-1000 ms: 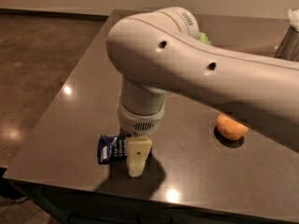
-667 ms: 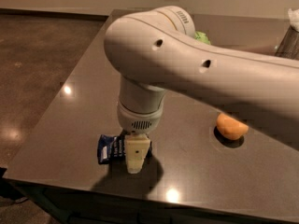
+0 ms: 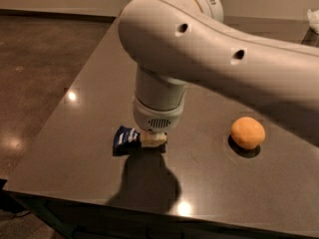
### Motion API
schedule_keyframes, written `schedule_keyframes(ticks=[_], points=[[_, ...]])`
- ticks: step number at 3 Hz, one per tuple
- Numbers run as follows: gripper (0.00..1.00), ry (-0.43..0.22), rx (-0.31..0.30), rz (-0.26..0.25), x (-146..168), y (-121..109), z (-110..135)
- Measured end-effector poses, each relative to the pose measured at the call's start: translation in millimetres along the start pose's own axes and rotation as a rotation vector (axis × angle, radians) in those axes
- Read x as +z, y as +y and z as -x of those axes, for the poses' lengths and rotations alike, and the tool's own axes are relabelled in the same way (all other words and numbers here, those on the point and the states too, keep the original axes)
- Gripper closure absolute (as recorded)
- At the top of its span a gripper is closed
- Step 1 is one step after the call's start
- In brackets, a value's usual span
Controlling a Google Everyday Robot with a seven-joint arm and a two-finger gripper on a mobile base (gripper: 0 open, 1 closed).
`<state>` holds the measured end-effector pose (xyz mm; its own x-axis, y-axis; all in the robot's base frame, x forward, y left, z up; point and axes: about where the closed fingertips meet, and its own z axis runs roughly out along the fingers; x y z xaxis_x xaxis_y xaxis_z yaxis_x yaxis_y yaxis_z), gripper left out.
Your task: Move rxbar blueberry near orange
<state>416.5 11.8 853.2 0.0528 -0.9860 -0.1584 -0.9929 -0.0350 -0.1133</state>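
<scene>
The rxbar blueberry [image 3: 125, 136], a small dark blue wrapper, sits near the front left of the dark table [image 3: 89, 98]. Its left end sticks out from under my gripper [image 3: 153, 140], and the rest is hidden by the wrist. The gripper points down from the big white arm and is shut on the bar's right end. A shadow lies just under the bar, which seems slightly off the surface. The orange [image 3: 247, 132] rests on the table well to the right of the gripper, apart from the bar.
The white arm [image 3: 224, 54] crosses the upper right of the view and hides the back of the table. A pale object [image 3: 313, 19] shows at the far right corner. The table's front edge runs close below the gripper, and its left edge is nearby.
The gripper has closed in on the bar's right end, so less of its fingers shows. The bar has shifted up in the view with it. The orange has not moved.
</scene>
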Motion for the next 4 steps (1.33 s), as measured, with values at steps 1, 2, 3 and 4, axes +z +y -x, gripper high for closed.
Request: schedule_keyframes(ticks=[1, 2, 3, 4], points=[[1.0, 0.021, 0.069, -0.019, -14.0, -8.6, -27.3], [1.0, 0.044, 0.155, -0.034, -26.8, -19.4, -60.6], [1.0, 0.064, 0.221, -0.053, -34.4, -31.3, -85.0], [1.0, 0.08, 0.256, -0.072, -38.6, -46.3, -99.4]])
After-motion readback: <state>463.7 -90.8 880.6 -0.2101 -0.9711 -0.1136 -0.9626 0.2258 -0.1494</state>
